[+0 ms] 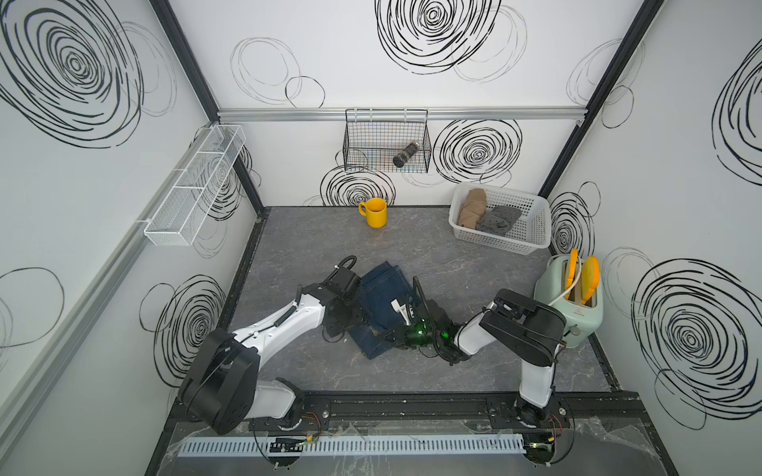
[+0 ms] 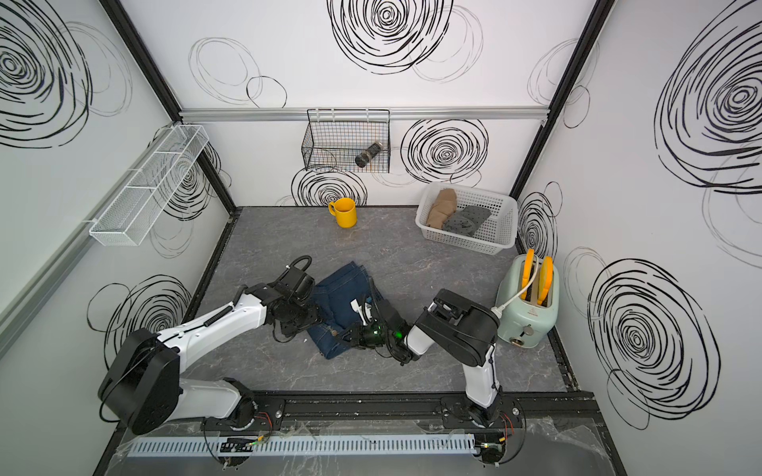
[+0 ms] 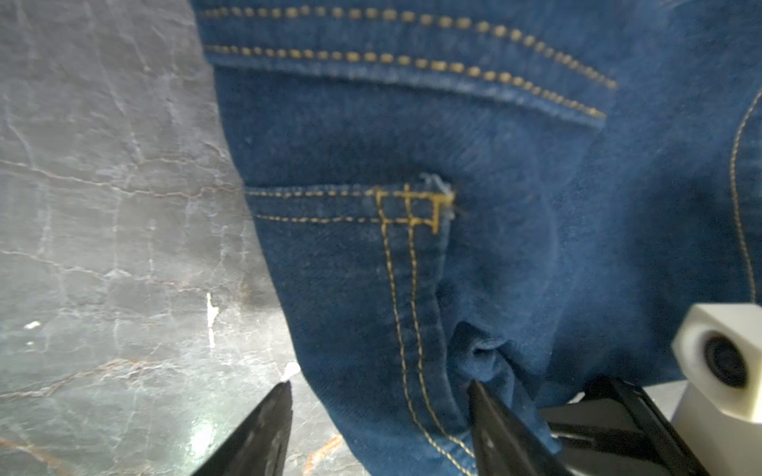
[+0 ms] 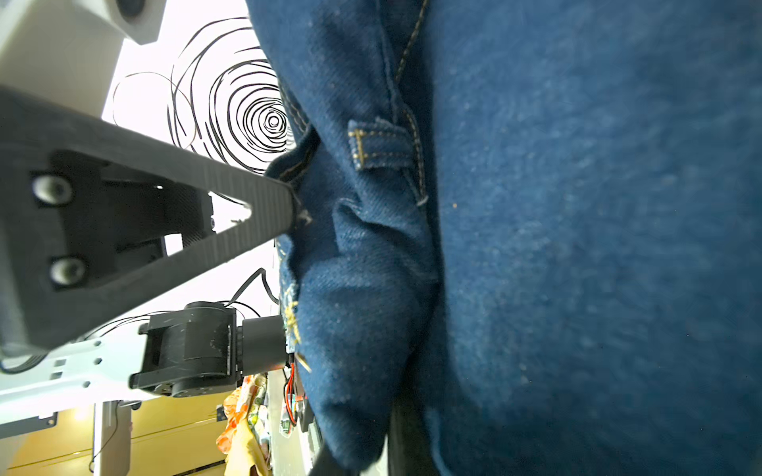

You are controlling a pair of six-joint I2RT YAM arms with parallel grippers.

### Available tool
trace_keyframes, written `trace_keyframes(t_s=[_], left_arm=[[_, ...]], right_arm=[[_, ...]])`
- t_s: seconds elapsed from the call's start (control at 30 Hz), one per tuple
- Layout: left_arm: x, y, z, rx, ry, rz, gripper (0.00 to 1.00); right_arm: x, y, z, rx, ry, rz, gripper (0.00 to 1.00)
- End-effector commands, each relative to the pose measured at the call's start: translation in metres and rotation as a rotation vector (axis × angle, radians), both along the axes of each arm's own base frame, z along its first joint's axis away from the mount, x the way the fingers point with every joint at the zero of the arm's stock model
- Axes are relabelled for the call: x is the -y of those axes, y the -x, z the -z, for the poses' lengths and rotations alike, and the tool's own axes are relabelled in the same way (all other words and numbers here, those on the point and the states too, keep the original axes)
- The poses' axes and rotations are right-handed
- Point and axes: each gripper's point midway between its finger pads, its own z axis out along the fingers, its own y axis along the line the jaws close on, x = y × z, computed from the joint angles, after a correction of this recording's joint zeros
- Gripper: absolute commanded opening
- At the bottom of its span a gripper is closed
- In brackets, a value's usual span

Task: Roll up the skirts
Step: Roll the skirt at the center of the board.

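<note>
The dark blue denim skirt (image 1: 383,294) (image 2: 338,294) lies partly folded in the middle of the table. My left gripper (image 3: 379,391) (image 1: 353,324) is open at its near edge, one finger on the bare table and the other on a denim pucker beside the stitched pocket seam (image 3: 396,263). My right gripper (image 1: 388,329) is close beside it, shut on a bunched fold of denim (image 4: 363,313) that hides its fingers. The tan skirt (image 1: 472,208) and the grey dotted skirt (image 1: 499,220) lie rolled in the white basket (image 1: 532,233) at the back right.
A yellow mug (image 1: 376,213) stands at the back centre. A pale green toaster (image 1: 577,313) is against the right wall, close behind my right arm. A black wire basket (image 1: 358,140) holding a jar (image 1: 406,153) hangs on the back wall, and a white wire shelf (image 1: 194,185) on the left wall.
</note>
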Motion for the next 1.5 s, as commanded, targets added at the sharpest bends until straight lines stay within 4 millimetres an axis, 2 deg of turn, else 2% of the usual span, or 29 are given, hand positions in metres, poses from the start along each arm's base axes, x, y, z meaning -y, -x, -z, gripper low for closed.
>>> trace_keyframes(t_s=[0.0,0.07,0.1,0.2,0.3,0.4,0.5,0.63,0.7,0.8,0.87,0.97,1.07,1.13,1.23,1.33,1.47], left_arm=[[0.006,-0.002,-0.001,0.067,0.084,-0.011,0.81],[0.015,0.0,0.001,0.09,0.182,-0.009,0.87],[0.011,0.001,0.006,0.085,0.196,-0.04,0.92],[0.012,-0.003,0.007,0.135,0.237,-0.021,0.93],[0.004,-0.005,0.01,0.164,0.205,-0.03,0.93],[0.016,-0.005,0.012,0.201,0.33,-0.033,0.92],[0.024,-0.006,0.017,0.206,0.376,-0.036,0.86],[0.021,-0.009,0.026,0.187,0.347,-0.058,0.65],[0.012,-0.017,0.029,0.21,0.282,-0.084,0.52],[-0.001,-0.022,0.033,0.218,0.188,-0.108,0.42],[-0.01,-0.022,0.035,0.205,0.105,-0.103,0.39],[-0.02,-0.027,0.028,0.203,-0.034,-0.068,0.37],[-0.029,-0.034,0.019,0.204,-0.174,-0.001,0.37],[-0.033,-0.036,0.014,0.195,-0.236,0.036,0.37],[-0.039,-0.037,0.009,0.169,-0.302,0.078,0.38],[-0.039,-0.041,-0.001,0.162,-0.376,0.114,0.38],[-0.035,-0.044,-0.01,0.134,-0.468,0.182,0.39]], right_arm=[[0.031,0.039,0.058,-0.11,0.245,-0.065,0.0],[0.033,0.039,0.059,-0.086,0.264,-0.062,0.0],[0.034,0.038,0.059,-0.077,0.263,-0.062,0.0],[0.033,0.038,0.056,-0.049,0.251,-0.067,0.0],[0.032,0.039,0.055,-0.033,0.244,-0.073,0.0],[0.031,0.041,0.059,-0.054,0.252,-0.082,0.0],[0.032,0.043,0.065,-0.066,0.286,-0.09,0.0],[0.035,0.046,0.07,-0.049,0.319,-0.096,0.0],[0.036,0.048,0.074,-0.041,0.341,-0.106,0.0],[0.033,0.051,0.074,-0.023,0.357,-0.128,0.0],[0.032,0.052,0.069,0.005,0.361,-0.136,0.03],[0.031,0.052,0.061,0.047,0.361,-0.147,0.18],[0.035,0.05,0.049,0.083,0.344,-0.133,0.37],[0.038,0.049,0.039,0.108,0.33,-0.12,0.45],[0.045,0.043,0.02,0.118,0.287,-0.091,0.48],[0.055,0.029,-0.003,0.089,0.213,-0.029,0.46],[0.064,-0.01,-0.03,0.06,0.179,0.075,0.4]])
